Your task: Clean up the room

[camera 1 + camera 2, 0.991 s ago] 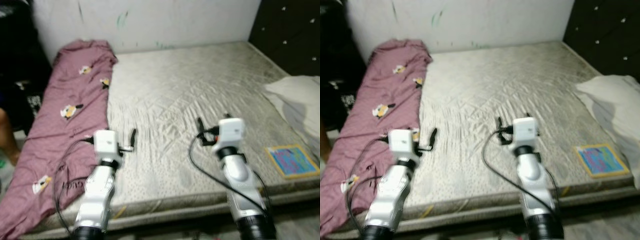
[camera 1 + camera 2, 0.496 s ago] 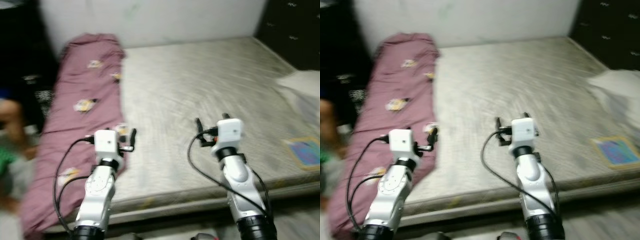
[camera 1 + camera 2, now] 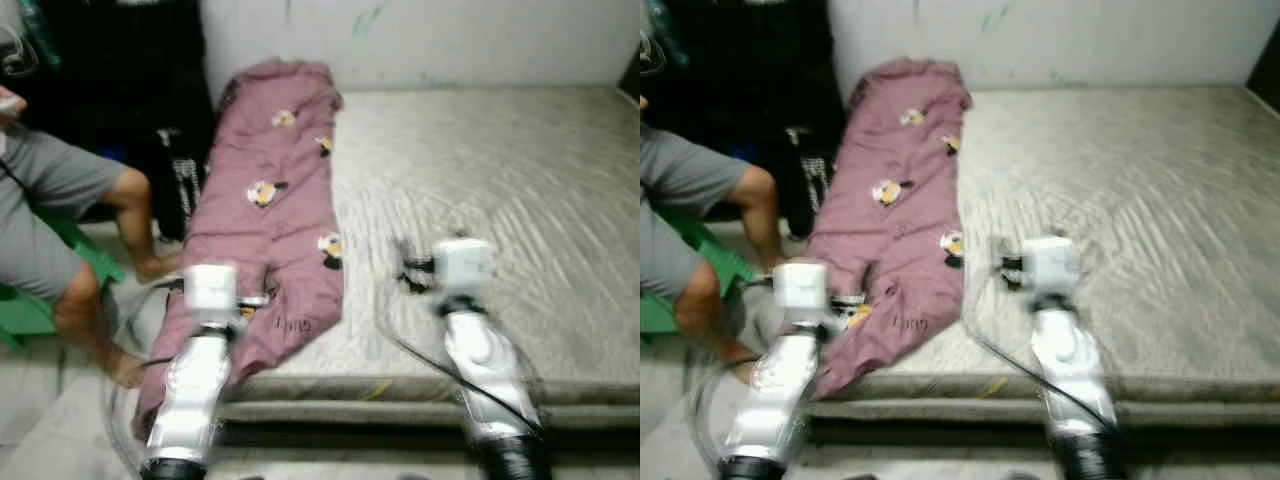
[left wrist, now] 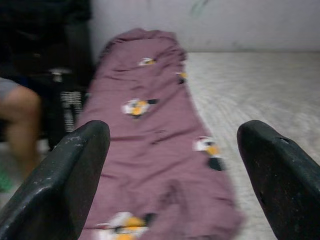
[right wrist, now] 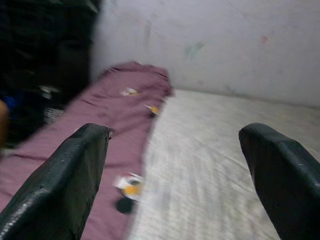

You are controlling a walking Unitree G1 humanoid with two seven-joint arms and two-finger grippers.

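Cleanup looks barely begun: the mauve blanket [image 3: 270, 200] sprawls at centre-left across the bare mattress [image 3: 500, 180], while left gripper [image 4: 172, 170] and right gripper [image 5: 175, 175] gape wide, empty

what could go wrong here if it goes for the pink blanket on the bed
A person sits close beside the bed's left edge, legs near the left pincer; a swing that way might hit them. The pink blanket already hangs over the mattress edge, so a tug may drag it to the floor. The head views are blurred, so aim could be off.
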